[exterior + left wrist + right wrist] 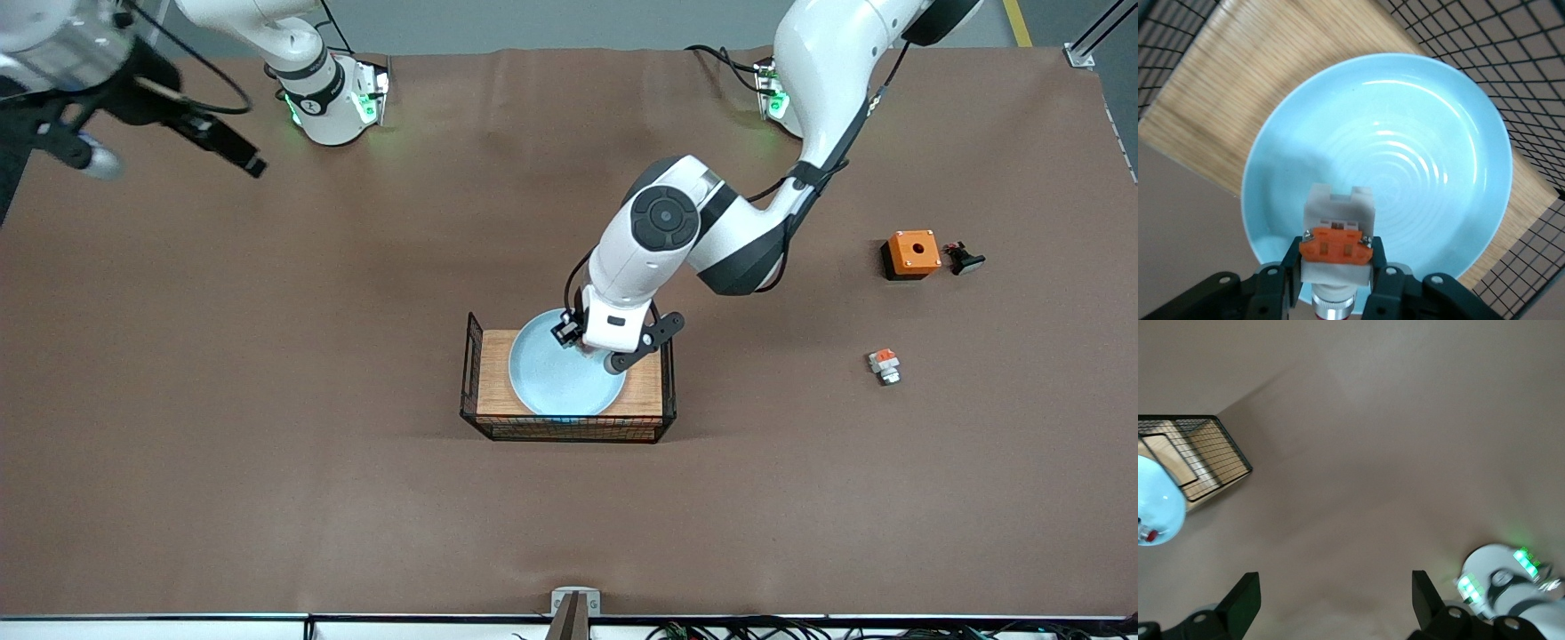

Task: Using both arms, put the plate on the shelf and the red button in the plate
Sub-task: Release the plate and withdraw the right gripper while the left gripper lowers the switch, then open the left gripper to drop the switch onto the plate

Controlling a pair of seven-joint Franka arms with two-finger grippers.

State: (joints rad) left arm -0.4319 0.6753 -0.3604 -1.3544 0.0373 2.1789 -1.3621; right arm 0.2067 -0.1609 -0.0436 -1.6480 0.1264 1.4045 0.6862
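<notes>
The pale blue plate (pixel 556 382) lies on the wooden floor of a black wire basket (pixel 480 382) in the middle of the table. My left gripper (pixel 582 342) is over the plate's edge and is shut on the red button (pixel 1337 243). The button's white body and orange-red block sit between the fingers, with the silver end toward the wrist. The plate (pixel 1405 133) fills the left wrist view beneath it. My right gripper (pixel 76 142) is open and empty, raised over the right arm's end of the table; in its own view (pixel 1336 593) mostly bare table lies below.
An orange square box with a hole (pixel 912 252) and a small black part (pixel 965 260) lie toward the left arm's end. The look-alike white and orange-red piece (pixel 884 365) lies nearer the front camera than the box. The basket has raised wire walls (pixel 1531 60).
</notes>
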